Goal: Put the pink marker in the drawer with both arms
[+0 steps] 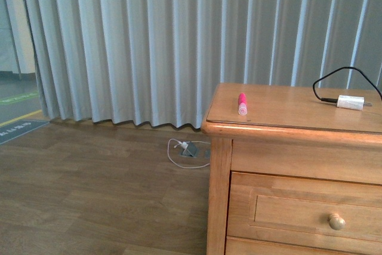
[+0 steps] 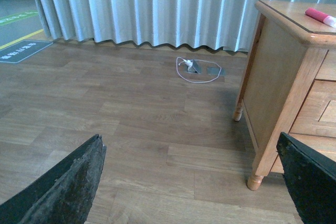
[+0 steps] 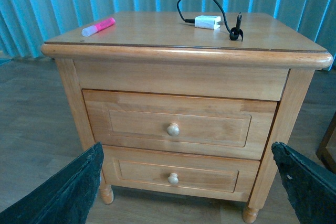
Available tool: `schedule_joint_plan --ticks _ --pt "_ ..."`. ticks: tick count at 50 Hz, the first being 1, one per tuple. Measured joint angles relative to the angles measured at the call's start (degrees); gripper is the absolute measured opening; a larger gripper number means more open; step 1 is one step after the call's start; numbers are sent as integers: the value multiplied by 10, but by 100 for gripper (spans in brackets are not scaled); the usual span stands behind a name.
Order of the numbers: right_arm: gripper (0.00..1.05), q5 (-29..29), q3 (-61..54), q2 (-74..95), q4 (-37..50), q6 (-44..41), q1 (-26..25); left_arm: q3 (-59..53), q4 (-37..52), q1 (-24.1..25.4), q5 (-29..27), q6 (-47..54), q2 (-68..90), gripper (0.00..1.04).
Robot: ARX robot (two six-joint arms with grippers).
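While the pink marker [image 1: 242, 104] lies on its side on the top of the wooden nightstand [image 1: 218, 195], near the left front corner as the front view shows it, both grippers hang well apart from it and hold nothing. Its paler cap end points toward the front edge of the top. At the far right of the same top rests a white adapter [image 1: 350, 102] with a black cable [image 1: 334, 74] looping up behind it, well apart from the marker. The drawer [image 3: 131, 124], the upper of two in the nightstand's front, is fully closed, its round pale knob [image 3: 173, 129] at the middle of the recessed panel; the lower drawer [image 3: 210, 174] beneath it is closed too. The right gripper [image 3: 184, 187] faces the nightstand's front with its two dark fingers [image 3: 63, 192] spread wide, nothing between them. The left gripper [image 2: 189, 182] is likewise spread wide and empty, above the wooden floor [image 2: 131, 119] beside the nightstand's side panel, with a floor socket and white cord [image 2: 194, 69] lying near the pale curtain [image 2: 157, 3]
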Motion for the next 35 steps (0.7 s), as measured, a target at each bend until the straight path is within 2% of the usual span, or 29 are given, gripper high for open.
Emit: schedule_joint_plan --ticks 35 --pt "96 0 0 0 0 0 0 0 0 0 0 0 0 99"
